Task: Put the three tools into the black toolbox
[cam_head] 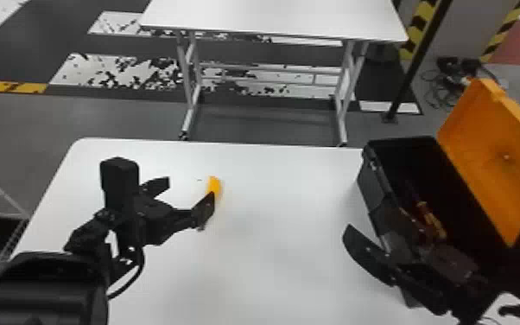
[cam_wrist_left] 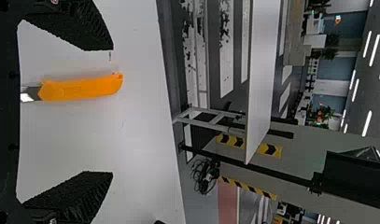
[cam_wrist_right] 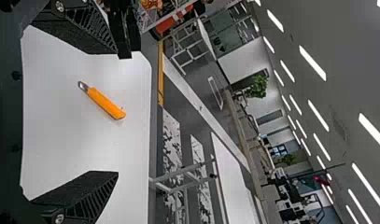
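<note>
The robot's left hand, with two flat black fingers, is wide open and has nothing in it. It hangs over the white, smooth worktop. The right hand is wide open too, and empty. In the head view it is by the near side of the box. On the worktop lies the long, thin orange knife with a plastic handle and a short metal blade. The left hand is the nearer one by far. In the left wrist view, the knife lies in the gap between the fingers, a bit closer to one than the other, and neither seems to touch it. Its long side runs about the same way as the fingers, with the blade end toward the hand and the handle pointing away. So the left hand likely just needs to go down a good way, line up and squeeze the handle. Off to the right is the black plastic toolbox with its orange lid open. A tool with a red and yellow handle lies inside. Farther off stands a white table with metal legs.
</note>
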{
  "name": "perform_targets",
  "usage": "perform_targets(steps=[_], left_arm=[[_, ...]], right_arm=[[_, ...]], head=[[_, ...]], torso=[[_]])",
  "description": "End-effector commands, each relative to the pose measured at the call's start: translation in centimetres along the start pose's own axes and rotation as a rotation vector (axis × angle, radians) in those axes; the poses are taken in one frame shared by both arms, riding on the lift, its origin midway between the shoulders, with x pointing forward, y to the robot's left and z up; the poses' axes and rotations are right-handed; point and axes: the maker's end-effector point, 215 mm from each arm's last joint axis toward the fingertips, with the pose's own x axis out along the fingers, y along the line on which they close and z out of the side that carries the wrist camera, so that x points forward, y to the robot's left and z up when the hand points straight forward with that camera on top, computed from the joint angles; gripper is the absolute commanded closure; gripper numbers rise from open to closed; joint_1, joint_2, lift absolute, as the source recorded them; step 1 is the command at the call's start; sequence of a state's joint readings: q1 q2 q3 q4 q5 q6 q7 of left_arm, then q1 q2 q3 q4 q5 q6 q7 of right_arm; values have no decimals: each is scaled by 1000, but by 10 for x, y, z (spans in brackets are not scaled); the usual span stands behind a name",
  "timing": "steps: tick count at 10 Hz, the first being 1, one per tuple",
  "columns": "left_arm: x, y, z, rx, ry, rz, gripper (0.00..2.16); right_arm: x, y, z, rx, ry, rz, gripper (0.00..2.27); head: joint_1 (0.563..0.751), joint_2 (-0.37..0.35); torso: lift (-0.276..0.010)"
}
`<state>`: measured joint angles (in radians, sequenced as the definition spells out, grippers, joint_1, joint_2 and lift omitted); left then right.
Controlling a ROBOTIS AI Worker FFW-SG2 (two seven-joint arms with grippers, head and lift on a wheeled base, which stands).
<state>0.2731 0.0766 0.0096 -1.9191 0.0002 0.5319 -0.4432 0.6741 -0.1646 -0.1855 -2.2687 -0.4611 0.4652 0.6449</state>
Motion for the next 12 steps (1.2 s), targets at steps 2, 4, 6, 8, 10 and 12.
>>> perform_targets(steps=[2,4,6,8,10,12], left_arm=[[23,8,6,50,-107,40,33],[40,15,-3,68,-153,66,33],[56,25,-13,71,-183,77,33],[68,28,-25,36,-153,84,33],[77,21,-50,-17,-54,76,33],[80,15,-65,-51,7,72,33]], right_arm=[[6,19,-12,40,25,21,80],[5,27,-14,57,35,29,80],[3,36,-19,77,54,50,80],[2,39,-18,81,52,55,80],[3,41,-18,83,52,58,80],[3,41,-19,83,54,61,80]], head=[[695,13],[695,36],[695,43],[695,52],[695,52],[695,46]], torso=[[-51],[-51],[-51],[-51],[-51],[-51]])
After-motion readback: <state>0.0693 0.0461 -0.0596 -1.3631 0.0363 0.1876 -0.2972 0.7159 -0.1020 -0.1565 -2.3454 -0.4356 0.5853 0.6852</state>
